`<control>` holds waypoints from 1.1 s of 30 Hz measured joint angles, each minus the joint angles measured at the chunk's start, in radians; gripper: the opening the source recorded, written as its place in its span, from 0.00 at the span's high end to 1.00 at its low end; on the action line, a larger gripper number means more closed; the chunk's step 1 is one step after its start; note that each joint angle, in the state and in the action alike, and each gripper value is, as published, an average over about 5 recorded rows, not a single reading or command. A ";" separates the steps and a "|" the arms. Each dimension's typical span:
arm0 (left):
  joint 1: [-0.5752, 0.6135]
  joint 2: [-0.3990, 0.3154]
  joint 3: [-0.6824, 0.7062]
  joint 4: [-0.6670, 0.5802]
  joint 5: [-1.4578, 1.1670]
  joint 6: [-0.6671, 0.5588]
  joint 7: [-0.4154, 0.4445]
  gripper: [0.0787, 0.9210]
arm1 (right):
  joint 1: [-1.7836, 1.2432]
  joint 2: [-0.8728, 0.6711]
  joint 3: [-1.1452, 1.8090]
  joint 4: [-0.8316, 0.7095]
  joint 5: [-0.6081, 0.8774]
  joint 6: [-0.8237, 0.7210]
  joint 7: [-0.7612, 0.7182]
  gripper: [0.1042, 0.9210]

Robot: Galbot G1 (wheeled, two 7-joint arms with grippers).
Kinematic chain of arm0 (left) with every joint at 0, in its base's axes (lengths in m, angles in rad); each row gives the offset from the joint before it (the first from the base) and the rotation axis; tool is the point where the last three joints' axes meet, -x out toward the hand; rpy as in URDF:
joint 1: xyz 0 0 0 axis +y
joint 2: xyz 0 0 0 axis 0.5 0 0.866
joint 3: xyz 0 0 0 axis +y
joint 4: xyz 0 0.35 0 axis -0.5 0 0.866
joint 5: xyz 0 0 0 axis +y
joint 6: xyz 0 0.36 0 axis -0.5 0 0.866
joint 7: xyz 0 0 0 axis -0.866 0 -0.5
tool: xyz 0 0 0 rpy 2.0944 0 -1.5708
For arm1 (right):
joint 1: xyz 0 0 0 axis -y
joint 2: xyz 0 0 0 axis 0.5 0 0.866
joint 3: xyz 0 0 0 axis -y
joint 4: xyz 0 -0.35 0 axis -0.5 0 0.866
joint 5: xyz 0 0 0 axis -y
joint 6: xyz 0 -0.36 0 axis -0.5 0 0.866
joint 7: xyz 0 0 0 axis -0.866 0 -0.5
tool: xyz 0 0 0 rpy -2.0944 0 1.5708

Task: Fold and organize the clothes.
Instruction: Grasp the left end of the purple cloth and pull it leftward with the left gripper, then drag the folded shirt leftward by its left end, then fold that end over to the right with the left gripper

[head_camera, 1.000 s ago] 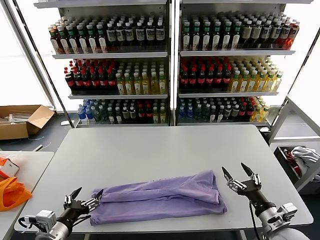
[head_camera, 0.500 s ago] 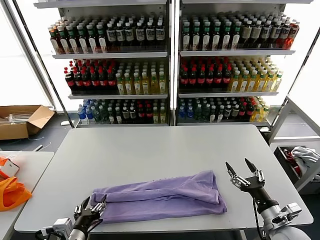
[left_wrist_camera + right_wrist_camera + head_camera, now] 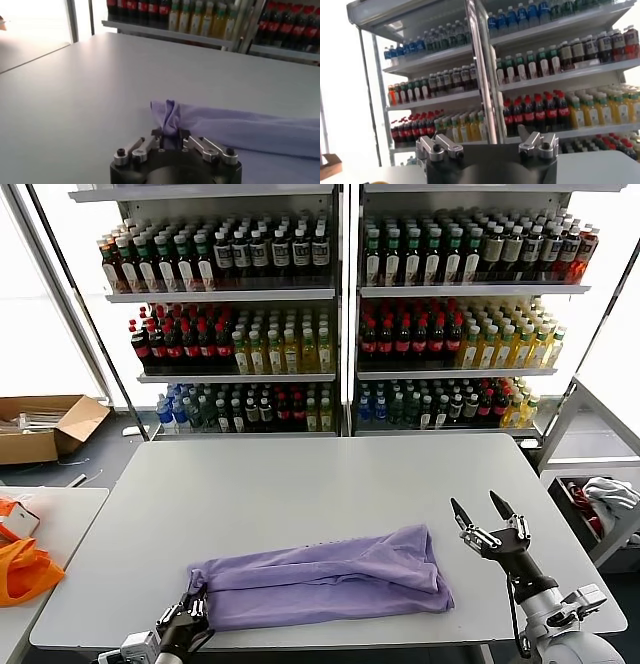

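Now the left gripper (image 3: 170, 134) is pinched on the bunched far-left corner of the lavender T-shirt (image 3: 320, 579), which lies flattened along the front edge of the grey table (image 3: 300, 474). The right gripper (image 3: 482, 512) hovers with fingers spread just beside the shirt's right end, holding nothing. A good fold probably calls for that hand to take its own corner first, so both lift evenly and the cloth does not drag.
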 measured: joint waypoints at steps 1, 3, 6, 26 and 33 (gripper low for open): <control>-0.001 0.000 0.001 0.001 0.001 -0.003 0.001 0.90 | 0.003 0.000 -0.002 0.000 0.000 -0.002 0.001 0.12; -0.005 0.002 0.001 0.004 0.002 -0.009 0.006 0.95 | 0.009 0.000 -0.007 0.003 -0.001 -0.006 0.003 0.12; -0.011 0.010 -0.003 0.010 -0.001 -0.023 0.019 0.98 | 0.018 -0.001 -0.013 0.005 -0.001 -0.011 0.008 0.12; -0.143 0.285 -0.181 0.125 -0.178 -0.052 0.158 0.98 | 0.033 0.002 -0.056 0.012 -0.038 -0.019 0.020 0.12; -0.196 0.402 -0.262 0.176 -0.246 -0.042 0.198 0.98 | 0.023 0.002 -0.061 0.022 -0.050 -0.018 0.021 0.12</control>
